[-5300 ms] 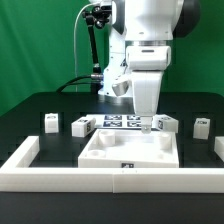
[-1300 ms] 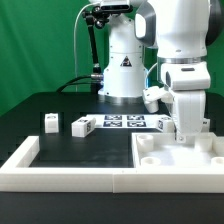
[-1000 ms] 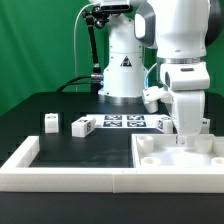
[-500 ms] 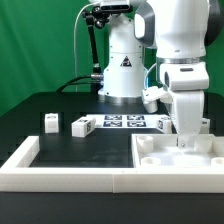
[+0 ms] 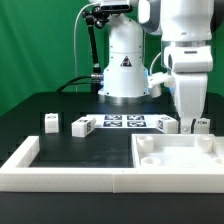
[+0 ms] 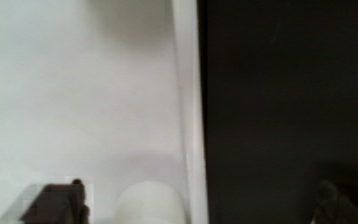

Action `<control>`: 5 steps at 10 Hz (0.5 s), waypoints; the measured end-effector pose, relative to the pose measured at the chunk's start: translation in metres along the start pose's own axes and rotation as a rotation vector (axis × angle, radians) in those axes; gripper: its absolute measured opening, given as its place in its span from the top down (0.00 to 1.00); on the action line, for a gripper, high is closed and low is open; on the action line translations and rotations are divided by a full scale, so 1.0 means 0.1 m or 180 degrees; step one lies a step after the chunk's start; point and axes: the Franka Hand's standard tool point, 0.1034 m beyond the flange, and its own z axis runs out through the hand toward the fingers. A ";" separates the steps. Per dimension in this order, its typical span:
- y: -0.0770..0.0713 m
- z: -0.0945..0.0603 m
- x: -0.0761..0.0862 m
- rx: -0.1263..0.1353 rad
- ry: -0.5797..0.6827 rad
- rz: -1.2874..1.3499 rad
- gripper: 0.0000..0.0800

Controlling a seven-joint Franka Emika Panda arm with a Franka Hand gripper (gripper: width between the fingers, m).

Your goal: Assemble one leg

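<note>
So here's where I'm at: my pincer (image 5: 188, 124) hangs spread wide and empty over the far edge of the panel (image 5: 170, 155). In the wrist view the fingertips (image 6: 55, 203) sit way apart. All that's between them is white panel on one side and bare black bench (image 6: 282, 100) on the other, so I'm straddling the panel's edge. There's a pale rounded shape low in that view. Could be a corner socket, can't tell for sure.

The panel is parked at about 4 o'clock in the exterior view, tucked into the corner of the white fence (image 5: 60, 172). My guess is that's on purpose: braced against two walls, it shouldn't slide or spin when a leg gets twisted in.

No leg picked up yet. The leg (image 5: 203, 124) I'd go for sits on the bench just at 3 o'clock of my pincer, tag facing up. A second leg (image 5: 166, 124) is at 9 o'clock of it, beside the marker board (image 5: 122, 122). A third leg (image 5: 82, 126) and a fourth leg (image 5: 50, 122) wait off at the board's 9 o'clock, well apart from me. Being open makes sense here: room to drop over either neighbour.
</note>
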 end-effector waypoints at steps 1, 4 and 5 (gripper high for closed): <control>0.00 -0.05 0.00 -0.0028 -0.0003 0.0000 0.19; -0.02 -0.01 -0.01 0.0000 0.0001 0.0135 0.19; -0.02 -0.01 -0.01 0.0000 0.0001 0.0316 0.19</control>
